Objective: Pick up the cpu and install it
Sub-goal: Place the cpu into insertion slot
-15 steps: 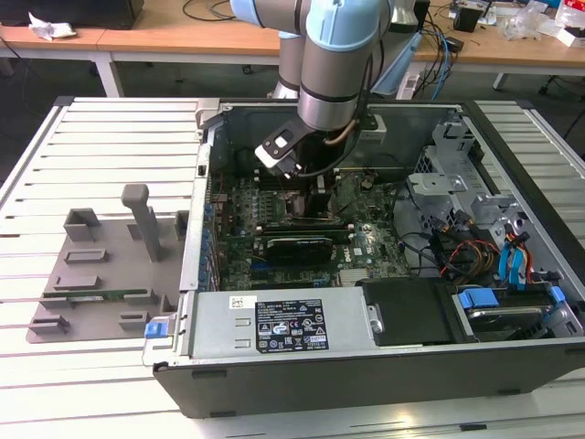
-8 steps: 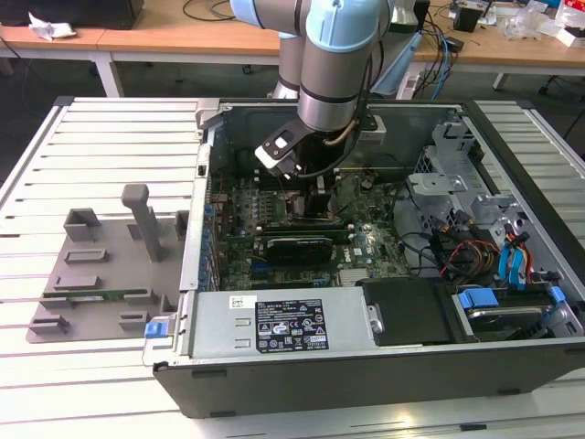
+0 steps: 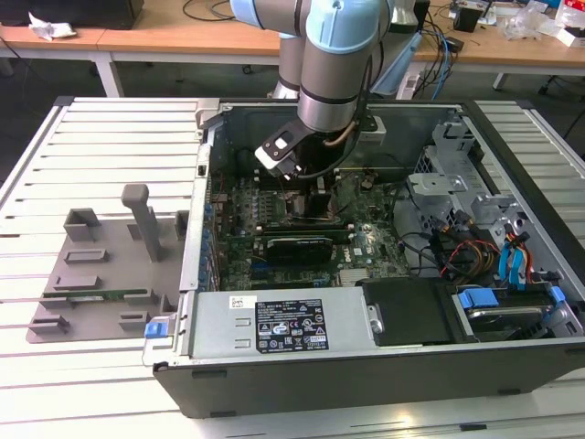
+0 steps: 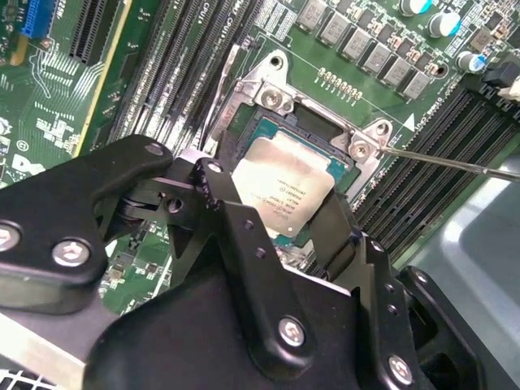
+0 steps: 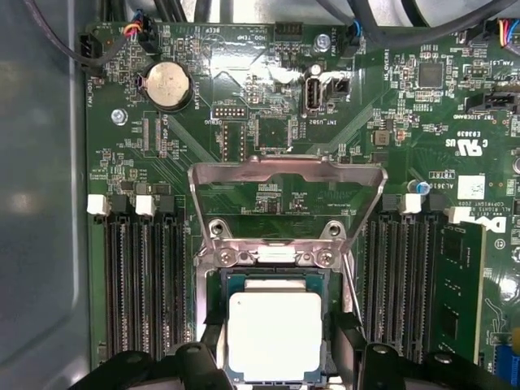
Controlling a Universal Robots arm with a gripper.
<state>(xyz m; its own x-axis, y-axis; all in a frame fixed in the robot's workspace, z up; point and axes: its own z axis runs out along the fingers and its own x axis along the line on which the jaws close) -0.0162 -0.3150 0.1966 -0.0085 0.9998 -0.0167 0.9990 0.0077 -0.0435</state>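
Note:
The cpu (image 5: pixel 274 333), a small square chip with a pale silver top, lies level over the open socket (image 5: pixel 276 258) on the green motherboard. In the second wrist view the cpu (image 4: pixel 280 188) sits between my two black fingers (image 4: pixel 213 185), which are not yet closed on its opposite edges. My gripper (image 5: pixel 276 345) is part open around it. The socket's metal load plate (image 5: pixel 284 166) stands flipped open beyond the chip. In the exterior view the gripper (image 3: pixel 306 197) reaches down into the open computer case (image 3: pixel 366 366), above the board's middle.
Memory slots (image 5: pixel 138 276) run along both sides of the socket. A thin metal lever (image 4: pixel 455 162) sticks out beside it. A long black card (image 3: pixel 297 247), a power supply (image 3: pixel 274 320) and a drive cage with cables (image 3: pixel 475 238) crowd the case. A grey fixture (image 3: pixel 101 274) lies at the exterior view's left.

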